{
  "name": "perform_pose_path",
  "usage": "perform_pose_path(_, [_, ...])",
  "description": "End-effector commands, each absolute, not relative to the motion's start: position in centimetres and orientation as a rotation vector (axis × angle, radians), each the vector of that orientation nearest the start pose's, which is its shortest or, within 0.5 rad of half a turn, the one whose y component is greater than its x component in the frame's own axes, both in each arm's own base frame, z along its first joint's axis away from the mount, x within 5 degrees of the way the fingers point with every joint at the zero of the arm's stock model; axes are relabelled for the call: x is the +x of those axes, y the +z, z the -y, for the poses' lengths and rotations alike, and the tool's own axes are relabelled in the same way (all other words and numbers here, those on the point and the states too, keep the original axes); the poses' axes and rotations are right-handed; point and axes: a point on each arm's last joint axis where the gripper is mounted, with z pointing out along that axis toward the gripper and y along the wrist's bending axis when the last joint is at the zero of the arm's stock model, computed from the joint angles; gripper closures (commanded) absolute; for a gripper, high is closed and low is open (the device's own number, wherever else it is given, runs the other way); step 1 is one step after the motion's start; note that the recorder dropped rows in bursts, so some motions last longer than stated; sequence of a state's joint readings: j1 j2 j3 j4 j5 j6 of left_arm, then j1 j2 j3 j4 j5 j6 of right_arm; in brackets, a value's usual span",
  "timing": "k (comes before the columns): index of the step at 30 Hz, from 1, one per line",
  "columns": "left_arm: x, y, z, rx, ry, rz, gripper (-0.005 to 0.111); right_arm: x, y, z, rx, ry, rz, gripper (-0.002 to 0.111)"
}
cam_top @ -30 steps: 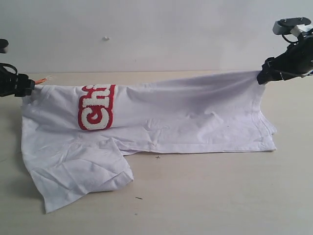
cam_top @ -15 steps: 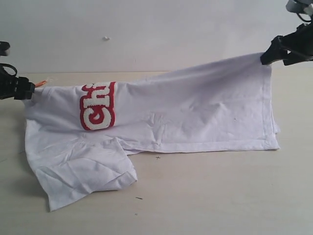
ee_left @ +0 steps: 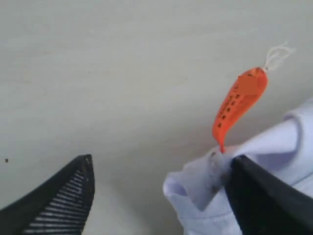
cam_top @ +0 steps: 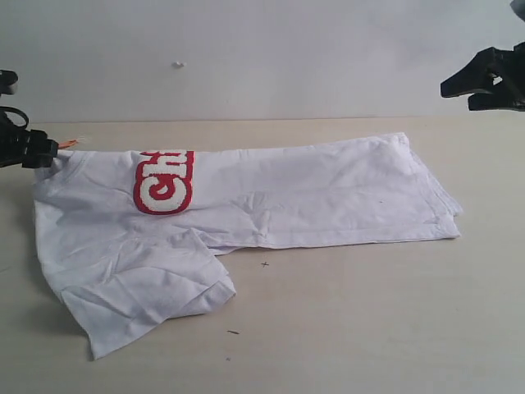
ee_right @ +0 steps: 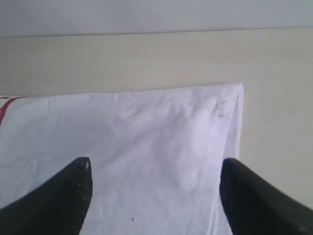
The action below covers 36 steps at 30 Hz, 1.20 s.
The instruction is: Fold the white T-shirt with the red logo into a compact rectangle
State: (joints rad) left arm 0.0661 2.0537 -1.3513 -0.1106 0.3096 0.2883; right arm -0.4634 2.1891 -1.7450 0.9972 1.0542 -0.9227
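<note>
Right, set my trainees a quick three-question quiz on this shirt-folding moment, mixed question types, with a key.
1. True or false: the right gripper hangs open above the white T-shirt, holding nothing.
2. Which letters of the red logo show in the exterior view? A) Ch B) ese C) none
3. What orange thing sticks out of the fabric beside the left gripper?
Key: 1 true; 2 A; 3 the neck tag.
</note>
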Motion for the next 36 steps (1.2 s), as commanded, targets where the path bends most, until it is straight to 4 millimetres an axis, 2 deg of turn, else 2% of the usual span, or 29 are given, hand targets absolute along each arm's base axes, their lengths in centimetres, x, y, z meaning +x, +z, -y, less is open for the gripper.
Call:
perform_pose_path(1, [44.0, 16.0, -2.8, 0.149, 0.068, -2.458, 0.035, 44.4, 19.4, 13.6, -0.353, 0.733, -2.367, 0.037])
perform_pose_path(3, [44.0, 16.0, -2.8, 0.149, 0.07, -2.454, 0.035, 44.9, 18.7, 12.1, -0.534, 0.739, -2.299, 0.035])
perform_pose_path(5, [44.0, 16.0, -2.8, 0.151, 0.071, -2.452, 0.035, 45.2, 18.6, 11.4, -0.547, 0.771, -2.266, 0.035])
perform_pose_path(7, [44.0, 16.0, -2.8, 0.151, 0.071, -2.452, 0.035, 45.3, 18.2, 10.9, -0.666, 0.698, -2.279, 0.038])
perform_pose_path(8, [44.0, 16.0, -2.8, 0.154, 0.072, -2.452, 0.035, 45.2, 17.9, 11.0, -0.693, 0.665, -2.306, 0.052])
perform_pose_path(9, [44.0, 16.0, -2.8, 0.156, 0.073, -2.452, 0.035, 45.2, 17.9, 11.0, -0.697, 0.662, -2.311, 0.06])
perform_pose_path(10, [44.0, 16.0, -2.8, 0.156, 0.073, -2.452, 0.035, 45.1, 17.8, 10.9, -0.72, 0.665, -2.322, 0.082])
perform_pose_path(12, [44.0, 16.0, -2.8, 0.156, 0.073, -2.452, 0.036, 44.9, 17.3, 10.7, -0.778, 0.633, -2.359, 0.108])
perform_pose_path(15, [44.0, 16.4, -2.8, 0.169, 0.079, -2.443, 0.045, 44.8, 14.9, 10.1, -0.85, 0.572, -2.523, 0.108])
perform_pose_path(18, [43.9, 17.4, -2.8, 0.168, 0.083, -2.417, 0.055, 44.9, 12.4, 9.6, -0.886, 0.401, -2.706, 0.108])
perform_pose_path(23, [43.8, 17.4, -2.8, 0.169, 0.08, -2.427, 0.055, 45.4, 10.7, 8.9, -0.828, 0.36, -2.765, 0.108])
perform_pose_path(25, [43.8, 17.2, -2.8, 0.18, 0.08, -2.441, 0.052, 45.4, 10.2, 9.1, -0.792, 0.339, -2.793, 0.108])
perform_pose_path(30, [43.6, 17.1, -2.7, 0.189, 0.071, -2.471, 0.032, 45.1, 9.4, 9.8, -0.772, 0.242, -2.879, 0.108])
perform_pose_path(36, [43.6, 17.8, -2.5, 0.176, 0.041, -2.452, 0.032, 45.1, 9.4, 10.0, -0.756, 0.215, -2.901, 0.108])
